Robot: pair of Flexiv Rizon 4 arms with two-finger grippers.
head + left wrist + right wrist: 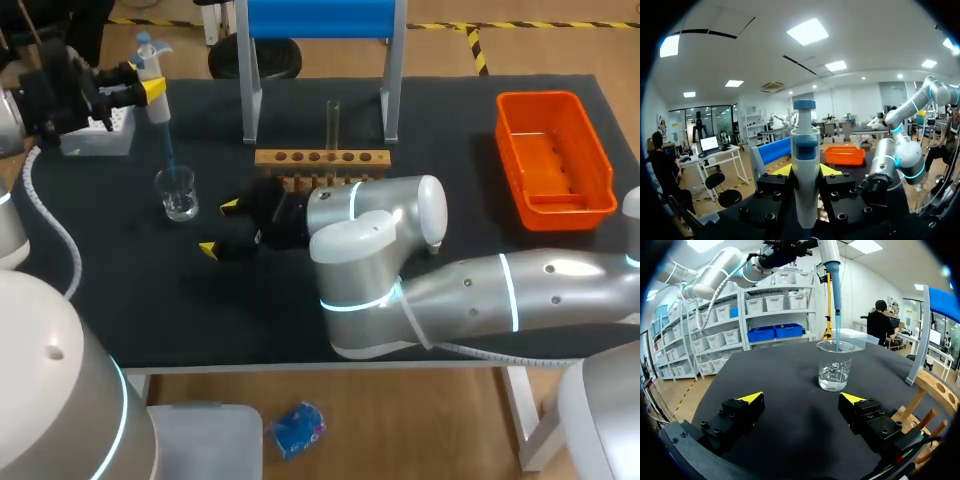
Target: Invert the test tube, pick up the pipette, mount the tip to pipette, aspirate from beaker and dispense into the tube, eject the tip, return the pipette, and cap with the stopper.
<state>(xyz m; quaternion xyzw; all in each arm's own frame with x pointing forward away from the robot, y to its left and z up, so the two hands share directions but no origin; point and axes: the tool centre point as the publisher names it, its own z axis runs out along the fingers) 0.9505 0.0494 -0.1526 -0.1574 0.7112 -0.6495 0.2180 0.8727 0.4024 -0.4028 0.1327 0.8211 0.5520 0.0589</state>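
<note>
Left claw (805,172) pinching pipette (805,150); right claw (801,399) spread. Right wrist view shows tip (836,315) inside beaker (835,367), hidden from left wrist.

Table (180,320) is covered across its top with a dark matte cloth. A light metal edge (250,369) runs along the near side, above a white leg (527,425) at the near right. A white frame (320,18) with a blue top panel stands at the rear.

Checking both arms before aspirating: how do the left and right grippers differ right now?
The left gripper is shut on the upright pipette, its tip in the beaker; the right gripper is open and empty. The left is held high over the table; the right sits low, by the rack. Both have yellow-tipped fingers.
</note>
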